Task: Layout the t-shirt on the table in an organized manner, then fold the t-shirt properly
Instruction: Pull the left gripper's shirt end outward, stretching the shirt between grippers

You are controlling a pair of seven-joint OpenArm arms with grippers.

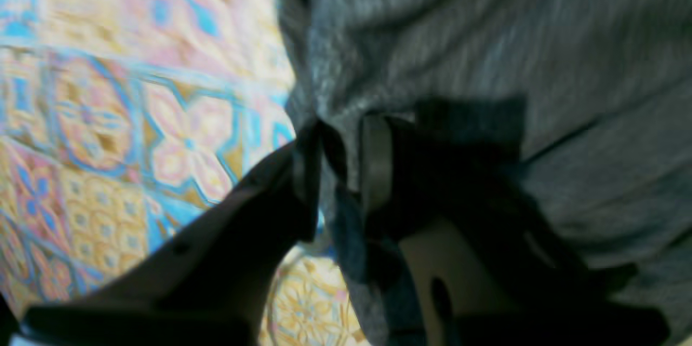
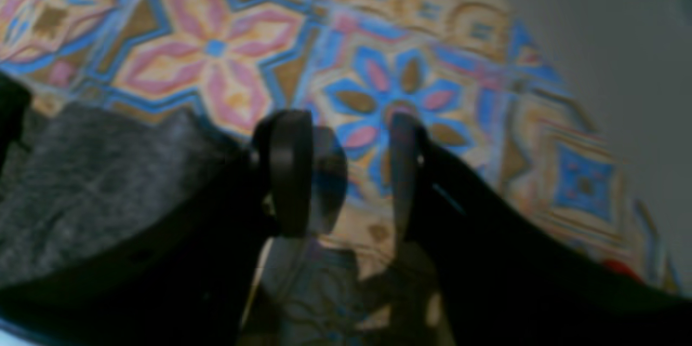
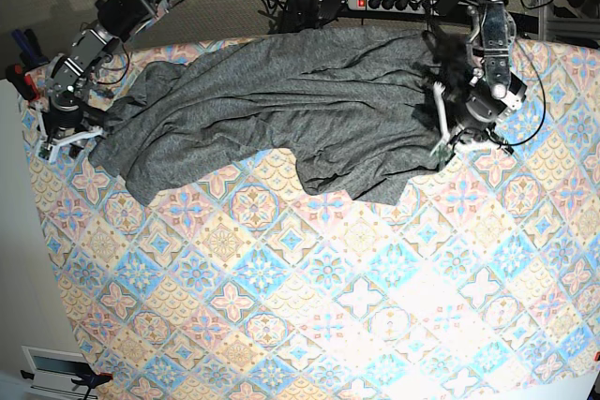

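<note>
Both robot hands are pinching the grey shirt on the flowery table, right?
Not quite. Only the left gripper pinches the shirt. The right wrist view shows the right gripper with fingers apart over the bare table, holding nothing.

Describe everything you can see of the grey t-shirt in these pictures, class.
The t-shirt is plain dark heather-grey knit, wrinkled, with no print visible. It lies spread in a long creased band across the far part of the table, its lower edge sagging unevenly. The left tool pinches a fold at one end; the right tool stands open beside the other end, over bare cloth, not gripping it.
</note>
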